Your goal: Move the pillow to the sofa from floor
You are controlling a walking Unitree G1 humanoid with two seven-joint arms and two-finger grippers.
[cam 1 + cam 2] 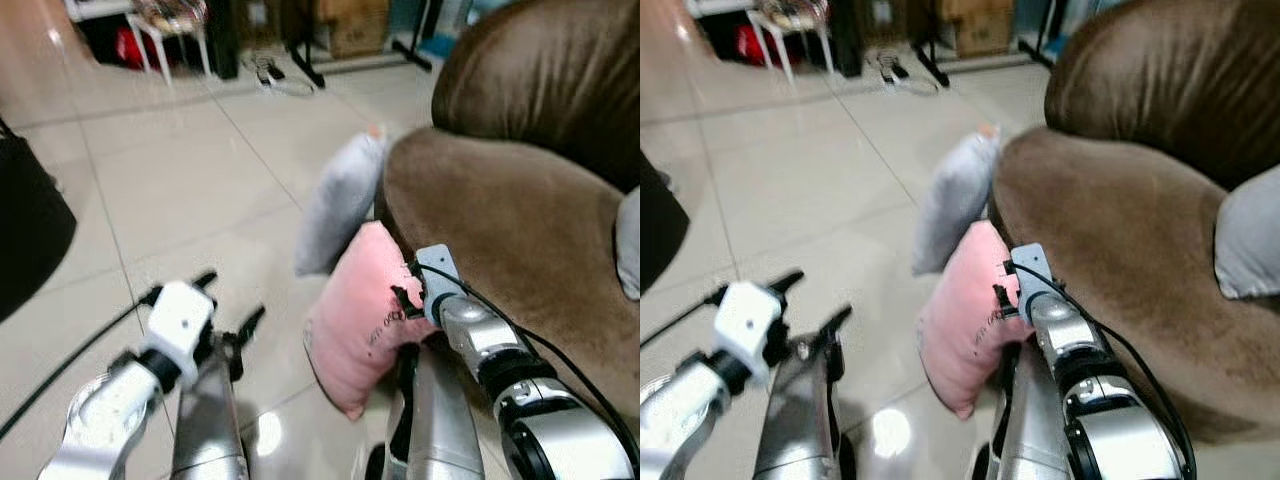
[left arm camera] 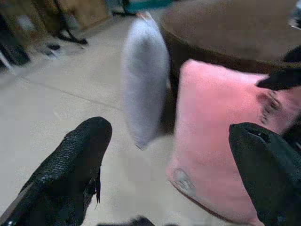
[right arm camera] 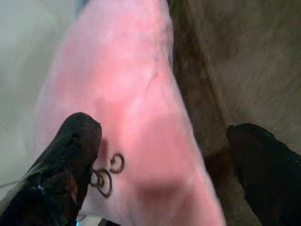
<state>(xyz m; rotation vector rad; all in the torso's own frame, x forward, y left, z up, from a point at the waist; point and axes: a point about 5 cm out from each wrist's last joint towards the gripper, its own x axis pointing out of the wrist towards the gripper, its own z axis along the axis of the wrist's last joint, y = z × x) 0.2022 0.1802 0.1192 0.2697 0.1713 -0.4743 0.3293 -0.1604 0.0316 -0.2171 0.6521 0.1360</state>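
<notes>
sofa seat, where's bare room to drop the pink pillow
The brown sofa seat lies bare between its front edge and the backrest; a grey cushion fills the far right corner. Crowded below: the pink pillow and grey pillow lean against the front, with the right claw astride the pink one.

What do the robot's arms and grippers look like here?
Both arms are silver metal with black joint rings. The left gripper has a white block at its wrist, the right gripper a grey one. Fingers are long, black and textured. Black cables trail along both arms.
</notes>
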